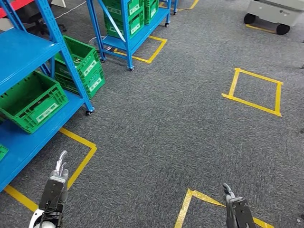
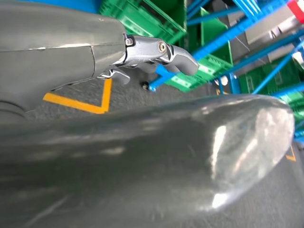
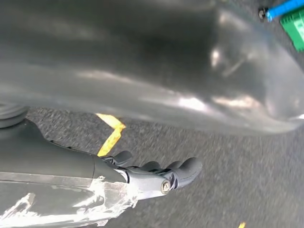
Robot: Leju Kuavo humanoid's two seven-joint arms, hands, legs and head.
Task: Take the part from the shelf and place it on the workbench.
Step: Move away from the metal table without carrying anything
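A blue metal shelf (image 1: 25, 52) stands at the left, carrying green crates (image 1: 32, 100) on its lower levels; a second crate pair (image 1: 84, 66) sits further back. I cannot make out the part inside any crate. My left hand (image 1: 57, 183) hangs low near the shelf's front corner, fingers straight and holding nothing; it appears again as my left hand (image 2: 150, 52) with the shelf and crates beyond it. My right hand (image 1: 234, 206) hangs at the bottom right over the carpet, fingers extended and empty, also visible as my right hand (image 3: 157, 175).
Grey carpet floor (image 1: 172, 123) carries yellow tape outlines: a yellow tape square (image 1: 254, 92) at the right and a yellow tape corner (image 1: 193, 197) near my right hand. Another blue shelf (image 1: 132, 23) with green crates stands at the back. A white wheeled unit (image 1: 276, 12) sits at top right.
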